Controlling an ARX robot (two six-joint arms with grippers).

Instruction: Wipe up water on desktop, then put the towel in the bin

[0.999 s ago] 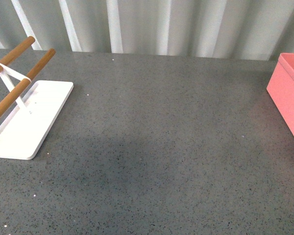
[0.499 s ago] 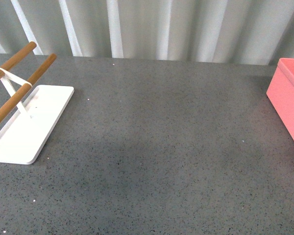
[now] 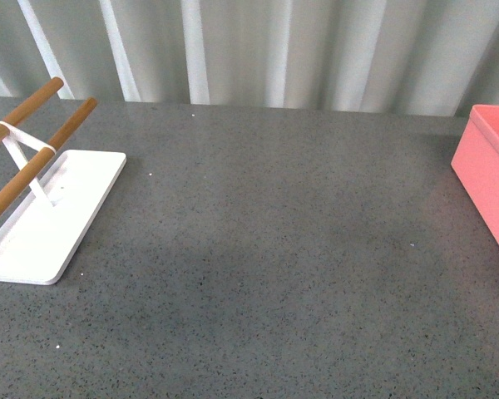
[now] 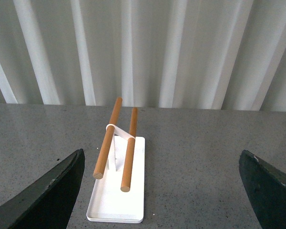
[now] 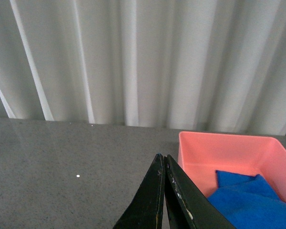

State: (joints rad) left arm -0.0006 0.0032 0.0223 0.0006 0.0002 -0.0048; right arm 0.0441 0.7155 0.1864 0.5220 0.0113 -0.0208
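Observation:
The speckled dark grey desktop (image 3: 274,249) fills the front view, and neither arm shows there. The salmon-pink bin (image 3: 492,179) stands at its right edge. In the right wrist view the bright blue towel (image 5: 250,200) lies crumpled inside the bin (image 5: 219,148). My right gripper (image 5: 163,160) is shut with nothing between its tips, hanging beside the bin's near wall. My left gripper (image 4: 162,191) is open, its dark fingers (image 4: 52,195) spread wide above the desktop (image 4: 195,157).
A flat white tray (image 3: 46,220) carrying two brown wooden rods (image 3: 33,150) sits at the desktop's left side, also seen between my left fingers as the tray (image 4: 117,200). A pale corrugated wall (image 3: 258,50) runs behind the desk.
The front view has tilted slightly, so the desk, tray and bin sit a little lower in the picture. Nothing on the desk has moved.

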